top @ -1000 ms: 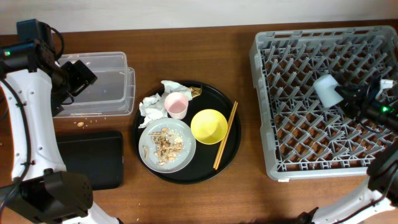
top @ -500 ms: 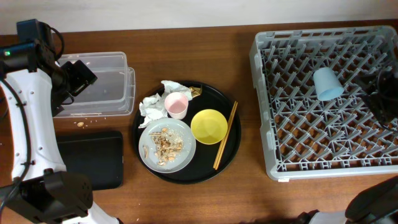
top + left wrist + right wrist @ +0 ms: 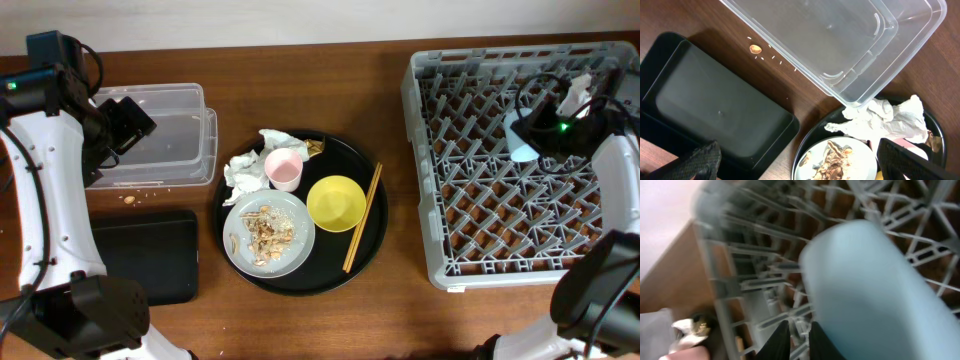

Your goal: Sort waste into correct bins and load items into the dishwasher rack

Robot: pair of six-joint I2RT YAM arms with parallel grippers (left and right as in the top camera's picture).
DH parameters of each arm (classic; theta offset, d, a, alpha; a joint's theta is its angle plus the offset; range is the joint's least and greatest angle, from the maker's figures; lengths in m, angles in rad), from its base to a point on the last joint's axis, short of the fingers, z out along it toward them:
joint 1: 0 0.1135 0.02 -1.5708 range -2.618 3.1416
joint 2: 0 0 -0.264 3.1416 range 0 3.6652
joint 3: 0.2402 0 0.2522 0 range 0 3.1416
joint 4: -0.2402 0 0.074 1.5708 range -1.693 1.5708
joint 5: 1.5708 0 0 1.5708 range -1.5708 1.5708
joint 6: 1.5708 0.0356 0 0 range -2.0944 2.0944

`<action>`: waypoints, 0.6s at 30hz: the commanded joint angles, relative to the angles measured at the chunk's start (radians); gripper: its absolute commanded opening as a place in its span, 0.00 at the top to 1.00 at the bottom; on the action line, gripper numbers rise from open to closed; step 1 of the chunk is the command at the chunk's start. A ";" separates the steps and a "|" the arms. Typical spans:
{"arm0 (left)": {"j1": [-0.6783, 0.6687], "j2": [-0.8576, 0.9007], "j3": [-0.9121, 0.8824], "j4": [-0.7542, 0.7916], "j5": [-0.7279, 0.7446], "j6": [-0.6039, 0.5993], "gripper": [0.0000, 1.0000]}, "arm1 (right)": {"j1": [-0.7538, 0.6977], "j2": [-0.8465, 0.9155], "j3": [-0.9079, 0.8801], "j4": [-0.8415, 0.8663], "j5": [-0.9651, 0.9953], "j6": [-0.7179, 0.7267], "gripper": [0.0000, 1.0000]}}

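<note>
Only one thing has been loaded; the light-blue cup [image 3: 520, 140] is in the dishwasher rack [image 3: 418, 180], near its far side, lying tipped among the pegs. The right end effector [image 3: 799, 341] is right by that cup; the wrist picture is blurry, but the cup is not gripped.

The rest of the dishes are not loaded yet; the pink cup [image 3: 284, 168], the yellow bowl [image 3: 336, 203], the pale-grey plate [image 3: 300, 250] and the chopsticks [image 3: 362, 220] are all seen on the round black tray [image 3: 372, 240], well apart from the rack.

No waste looks sorted yet; the crumpled tissue [image 3: 243, 170] and the gold-brown wrapper [image 3: 315, 148] are on the far side of the round tray, and the food scraps [image 3: 265, 232] are piled on the plate. The clear tub [image 3: 175, 130] looks bare but for a few specks; nothing is seen in the shallow black tray [image 3: 150, 255]. A few crumbs [image 3: 130, 199] are seen on the surface [image 3: 300, 320] between those two bins.

The left end effector [image 3: 800, 162] is spread wide with nothing in it, up over the near edge of the clear tub.

So most of the job is judged to be left; four kinds of dishes are to be racked and three kinds of waste are to be binned.
</note>
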 commanded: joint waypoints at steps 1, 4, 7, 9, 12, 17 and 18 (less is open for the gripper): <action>0.005 -0.029 0.018 -0.001 -0.007 -0.009 0.01 | -0.014 0.003 0.008 -0.012 0.100 0.004 0.84; 0.005 -0.029 0.018 -0.001 -0.007 -0.009 0.01 | -0.033 0.002 0.008 -0.035 0.100 0.003 0.84; 0.005 -0.029 0.018 -0.001 -0.007 -0.009 0.01 | -0.049 -0.009 0.010 -0.079 0.092 0.003 0.94; 0.005 -0.029 0.018 -0.001 -0.007 -0.009 0.01 | -0.058 -0.038 0.017 -0.114 0.092 0.003 0.96; 0.005 -0.029 0.018 -0.001 -0.007 -0.009 0.01 | -0.069 -0.109 0.032 -0.159 0.092 0.003 0.94; 0.005 -0.029 0.018 -0.001 -0.007 -0.009 0.01 | -0.068 -0.235 0.036 -0.140 0.073 0.003 0.56; 0.005 -0.029 0.018 -0.001 -0.007 -0.009 0.01 | -0.068 -0.248 0.036 -0.128 0.073 0.003 0.52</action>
